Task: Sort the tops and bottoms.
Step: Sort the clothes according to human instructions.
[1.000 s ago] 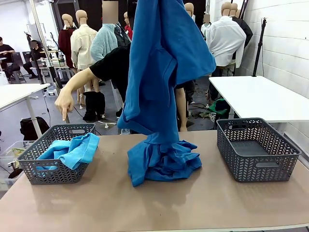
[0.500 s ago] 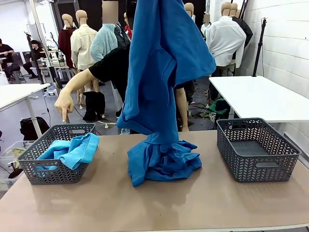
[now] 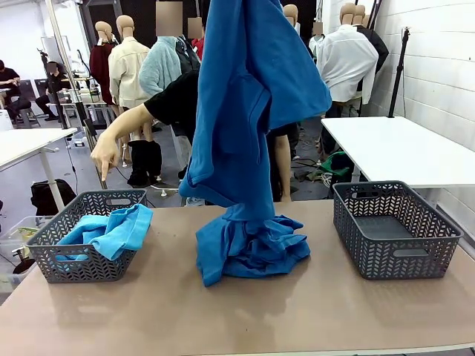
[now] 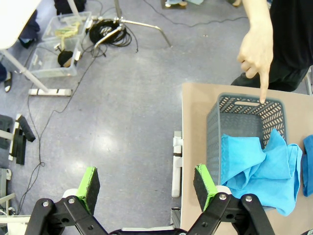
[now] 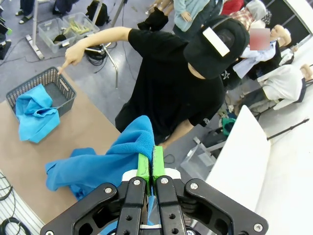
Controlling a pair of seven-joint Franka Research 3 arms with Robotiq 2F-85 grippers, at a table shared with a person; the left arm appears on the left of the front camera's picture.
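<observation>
1 blue top (image 3: 252, 111) hangs high over mid-table from the right gripper (image 5: 150, 164), whose fingers are clamped on it, its lower end over a separate crumpled blue garment on the table (image 3: 148, 319). A person's hand (image 3: 104, 154) points at the left basket (image 3: 74, 268), so the next move is probably to carry it there. The left gripper (image 4: 146, 183) has its fingers apart.

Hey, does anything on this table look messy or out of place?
Yes. The light blue cloth spills over the rim of the left basket rather than lying inside. A crumpled blue heap sits in the middle of the table, under the blue top hanging from the shut right gripper.
</observation>
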